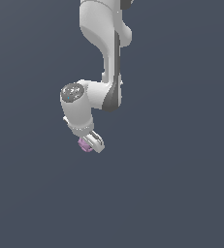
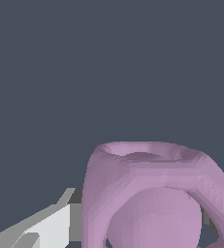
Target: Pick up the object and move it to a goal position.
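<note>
I see a white arm (image 1: 106, 58) reaching down from the top edge of a plain slate-grey field, its wrist bent so the gripper (image 1: 90, 143) points down and slightly toward the exterior view's right. No table edge, corner or goal marker shows anywhere, so I cannot say where on the surface this is, or whether the tool hangs above it or touches it.

The object (image 1: 85, 144), a small pink-purple lump, sits between the fingertips, half hidden by one white finger (image 1: 97, 140). From the wrist it looms large in the lower right of the frame: a hollow, rounded pink shape (image 2: 152, 193) with a rim, and one pale finger (image 2: 50, 225) right beside it. The jaws look wide apart around the object, and I judge they grip it, though true contact on both sides is not visible to me.

My worry is the hold. The thing is lumpy and curved, so the pads may bear on only a few facets; a fast swing or a jerk could let it roll out. With no goal in sight, I could also carry it the wrong way.
</note>
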Controlling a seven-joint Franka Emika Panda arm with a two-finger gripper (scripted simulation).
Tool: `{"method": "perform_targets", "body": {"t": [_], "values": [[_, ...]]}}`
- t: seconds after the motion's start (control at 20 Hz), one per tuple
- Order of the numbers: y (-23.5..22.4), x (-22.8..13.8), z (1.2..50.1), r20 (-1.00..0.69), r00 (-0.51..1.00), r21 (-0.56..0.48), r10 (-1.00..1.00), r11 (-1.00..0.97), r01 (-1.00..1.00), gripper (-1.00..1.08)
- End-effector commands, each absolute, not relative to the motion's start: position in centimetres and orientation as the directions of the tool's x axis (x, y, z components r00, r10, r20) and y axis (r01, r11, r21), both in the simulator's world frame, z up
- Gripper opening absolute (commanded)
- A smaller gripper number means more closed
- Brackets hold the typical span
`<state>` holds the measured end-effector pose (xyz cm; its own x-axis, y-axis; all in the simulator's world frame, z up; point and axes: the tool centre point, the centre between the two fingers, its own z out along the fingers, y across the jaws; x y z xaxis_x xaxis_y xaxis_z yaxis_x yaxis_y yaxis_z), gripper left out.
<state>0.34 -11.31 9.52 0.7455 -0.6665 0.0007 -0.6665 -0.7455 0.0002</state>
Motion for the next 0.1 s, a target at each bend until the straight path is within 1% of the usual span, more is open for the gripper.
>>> {"method": "perform_targets", "body": {"t": [0.0, 0.05], "values": [[-11.23, 0.33, 9.45, 0.000, 0.746, 0.000, -0.666, -0.746, -0.666, -1.00], [-11.21, 0.32, 9.43, 0.000, 0.746, 0.000, -0.666, -0.746, -0.666, -1.00]]}}
